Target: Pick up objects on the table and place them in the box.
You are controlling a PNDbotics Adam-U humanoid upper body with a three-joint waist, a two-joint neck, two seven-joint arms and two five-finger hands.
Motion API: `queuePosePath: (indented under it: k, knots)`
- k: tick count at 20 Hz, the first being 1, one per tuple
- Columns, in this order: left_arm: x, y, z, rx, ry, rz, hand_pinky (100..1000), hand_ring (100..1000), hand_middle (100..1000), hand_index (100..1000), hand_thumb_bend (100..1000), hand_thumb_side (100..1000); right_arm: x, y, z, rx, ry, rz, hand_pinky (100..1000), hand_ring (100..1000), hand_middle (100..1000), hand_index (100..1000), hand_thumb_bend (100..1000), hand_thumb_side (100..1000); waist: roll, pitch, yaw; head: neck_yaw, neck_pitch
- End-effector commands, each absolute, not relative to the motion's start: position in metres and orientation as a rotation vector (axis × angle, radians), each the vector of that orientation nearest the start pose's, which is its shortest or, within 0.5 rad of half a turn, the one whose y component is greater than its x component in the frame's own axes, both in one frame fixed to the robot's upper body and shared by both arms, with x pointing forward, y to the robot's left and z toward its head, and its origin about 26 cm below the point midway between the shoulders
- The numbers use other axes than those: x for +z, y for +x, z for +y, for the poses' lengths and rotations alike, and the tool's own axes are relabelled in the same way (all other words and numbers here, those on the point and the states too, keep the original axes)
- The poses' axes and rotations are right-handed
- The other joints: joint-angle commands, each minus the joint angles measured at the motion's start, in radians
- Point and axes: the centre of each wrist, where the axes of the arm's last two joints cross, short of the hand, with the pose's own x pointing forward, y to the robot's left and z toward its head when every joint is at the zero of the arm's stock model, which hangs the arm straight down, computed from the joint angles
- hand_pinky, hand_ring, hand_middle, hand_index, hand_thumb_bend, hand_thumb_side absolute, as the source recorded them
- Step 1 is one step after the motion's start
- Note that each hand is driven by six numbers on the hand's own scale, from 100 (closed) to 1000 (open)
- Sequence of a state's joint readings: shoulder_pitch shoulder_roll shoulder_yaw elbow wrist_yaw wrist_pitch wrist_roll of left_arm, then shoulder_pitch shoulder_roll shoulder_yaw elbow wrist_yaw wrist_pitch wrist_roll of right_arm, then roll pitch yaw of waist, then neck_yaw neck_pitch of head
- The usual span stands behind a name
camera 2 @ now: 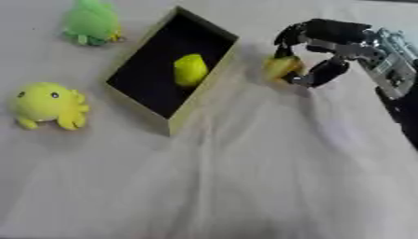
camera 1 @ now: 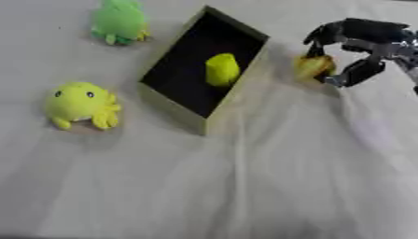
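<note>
The near part of the desk (camera 1: 245,196) is covered in a pale, wrinkled cloth with nothing on it to collect, so all the work lies in the middle and far parts. Nearest of the things left is a yellow plush octopus (camera 1: 80,104) with two dark eyes, sitting on the cloth at the left, just beside the box but apart from it, with no robot hand near it. Beyond it stands the box (camera 1: 176,112), long and shallow with tan walls and a dark inside, lying askew so that one corner points toward the viewer; one yellow-green soft object (camera 1: 222,69) already rests inside it near the middle, which I take as one placement done. To the right of the box, close to its long wall, the right robot hand (camera 2: 314,51) has its fingers and thumb curled round a small yellow-orange object (camera 2: 282,66), seemingly at or just above the cloth; whether it is lifted clear I cannot tell. That piece looks like the one in hand now, and it has only a short way to go over the wall. Farthest off, at the upper left, a green plush toy (camera 1: 119,21) sits untouched, apart from the box. The left robot hand shows in neither view. By this count one thing is boxed, one is gripped, and two plush toys remain.
</note>
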State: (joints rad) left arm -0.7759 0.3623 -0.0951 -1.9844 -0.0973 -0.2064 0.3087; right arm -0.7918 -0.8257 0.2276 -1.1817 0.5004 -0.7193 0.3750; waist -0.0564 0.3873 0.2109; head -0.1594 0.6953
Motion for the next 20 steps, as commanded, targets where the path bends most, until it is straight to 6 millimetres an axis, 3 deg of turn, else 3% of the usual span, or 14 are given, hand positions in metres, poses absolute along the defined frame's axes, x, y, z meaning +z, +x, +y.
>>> queuePosePath:
  k: [1,9,20]
  knots:
    - [0.337,0.304,0.195,0.269,-0.168,3.244,673,676,658,812,384,519,0.286,0.410,-0.382,-2.401,1.032,2.366,827,828,382,581,100,100,0.002,-0.029,-0.002,0.003,0.007]
    - [0.337,0.304,0.195,0.277,-0.168,3.245,673,677,659,812,385,518,0.330,0.404,-0.348,-2.237,0.906,2.435,805,794,369,578,100,100,-0.003,-0.031,-0.003,-0.006,0.007]
    - [0.348,0.300,0.185,0.264,-0.093,3.193,675,679,661,812,399,501,0.345,0.428,-0.302,-2.220,0.748,2.439,807,798,373,585,100,118,-0.017,-0.014,0.028,-0.030,-0.022]
